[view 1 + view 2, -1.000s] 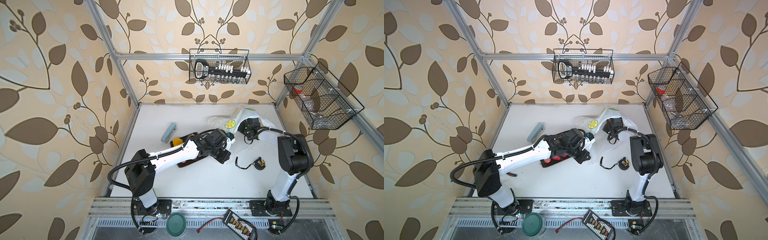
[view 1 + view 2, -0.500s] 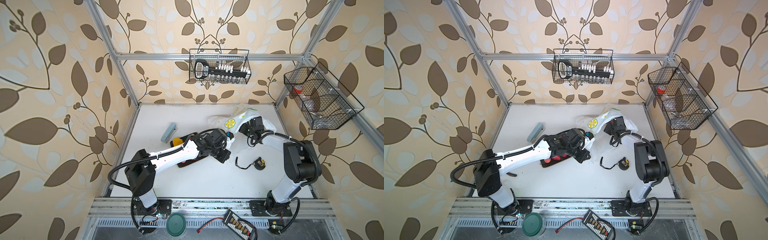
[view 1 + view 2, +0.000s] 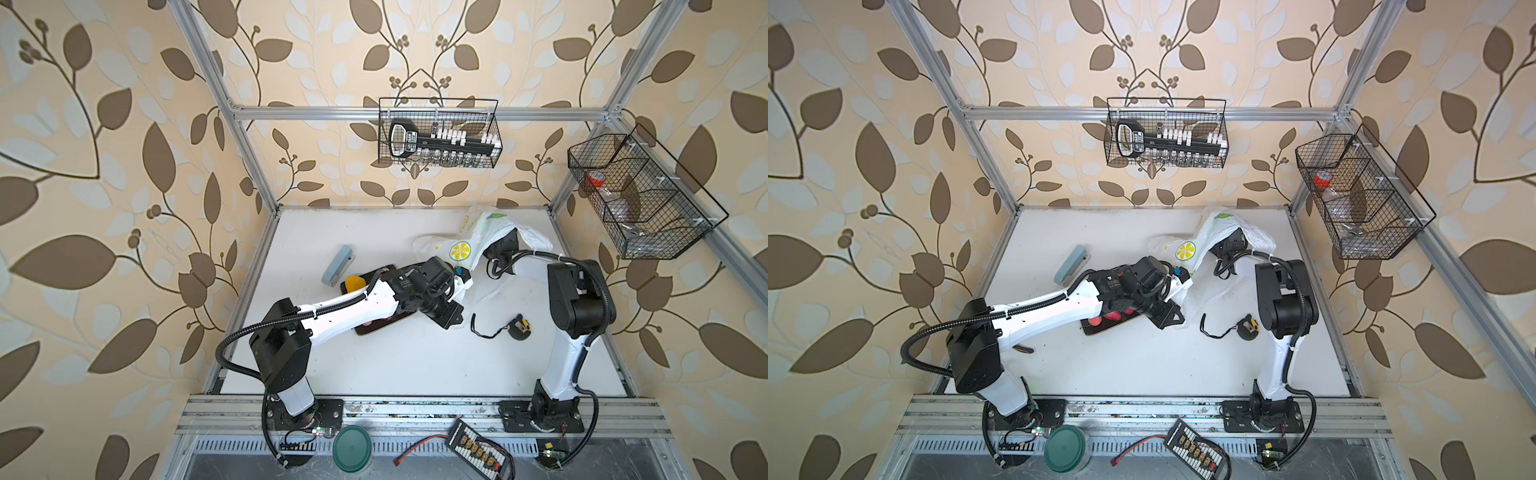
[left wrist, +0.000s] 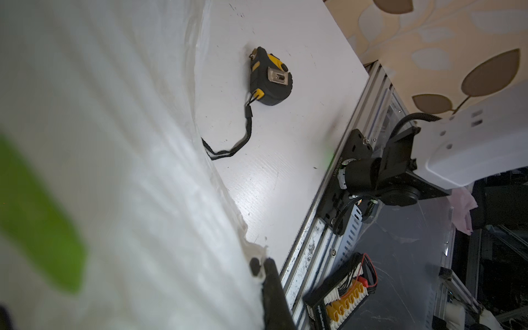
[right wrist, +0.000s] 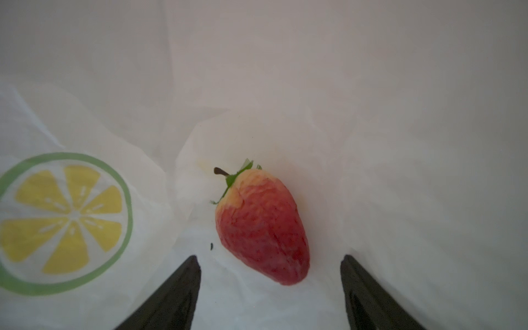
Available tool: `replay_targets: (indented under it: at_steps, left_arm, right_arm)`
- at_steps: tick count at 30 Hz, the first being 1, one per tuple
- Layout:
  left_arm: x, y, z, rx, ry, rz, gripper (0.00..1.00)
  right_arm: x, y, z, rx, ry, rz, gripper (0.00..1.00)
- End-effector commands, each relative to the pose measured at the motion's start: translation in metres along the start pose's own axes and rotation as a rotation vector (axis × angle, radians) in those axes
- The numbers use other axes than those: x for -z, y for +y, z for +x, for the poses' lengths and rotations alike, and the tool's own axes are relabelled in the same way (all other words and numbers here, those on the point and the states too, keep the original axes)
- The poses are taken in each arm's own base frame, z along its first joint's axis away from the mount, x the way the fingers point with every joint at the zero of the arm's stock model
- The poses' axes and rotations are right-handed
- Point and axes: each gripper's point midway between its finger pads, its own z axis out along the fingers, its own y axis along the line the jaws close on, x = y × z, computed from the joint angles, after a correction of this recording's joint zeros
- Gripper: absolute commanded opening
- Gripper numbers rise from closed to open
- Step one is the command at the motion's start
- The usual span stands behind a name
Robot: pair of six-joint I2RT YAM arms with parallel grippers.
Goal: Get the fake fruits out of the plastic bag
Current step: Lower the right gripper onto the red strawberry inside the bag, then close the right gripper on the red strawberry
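Done: some fake fruits (image 3: 1112, 316) lay out on the dark tray (image 3: 1100, 330) | To do: one strawberry (image 5: 261, 225) lay inside the plastic bag (image 3: 478, 237) | left pincer (image 4: 258, 265) clamped on the bag's edge | right pincer (image 5: 270, 257) inside the bag, jaws apart, strawberry between them, not gripped

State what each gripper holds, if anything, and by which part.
The left gripper pinches the plastic bag by its edge. The right gripper holds nothing: its jaws stand open inside the bag, a strawberry lying untouched between them.
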Motion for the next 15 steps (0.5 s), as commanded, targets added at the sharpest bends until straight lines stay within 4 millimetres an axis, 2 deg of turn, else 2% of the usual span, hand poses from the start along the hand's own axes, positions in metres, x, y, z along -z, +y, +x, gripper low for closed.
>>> replay_targets:
  at_steps: [1, 12, 15]
  left_arm:
    - [0.006, -0.014, 0.001, -0.031, 0.006, 0.062, 0.0]
    - [0.005, -0.015, 0.004, -0.033, 0.018, 0.072, 0.0]
    - [0.006, -0.014, 0.004, -0.032, 0.016, 0.065, 0.0]
  right_arm:
    - [-0.011, 0.01, -0.006, -0.009, -0.007, -0.038, 0.77]
    - [-0.047, 0.004, 0.008, 0.07, 0.075, 0.018, 0.72]
    - [-0.049, 0.001, 0.01, 0.075, 0.079, 0.031, 0.66]
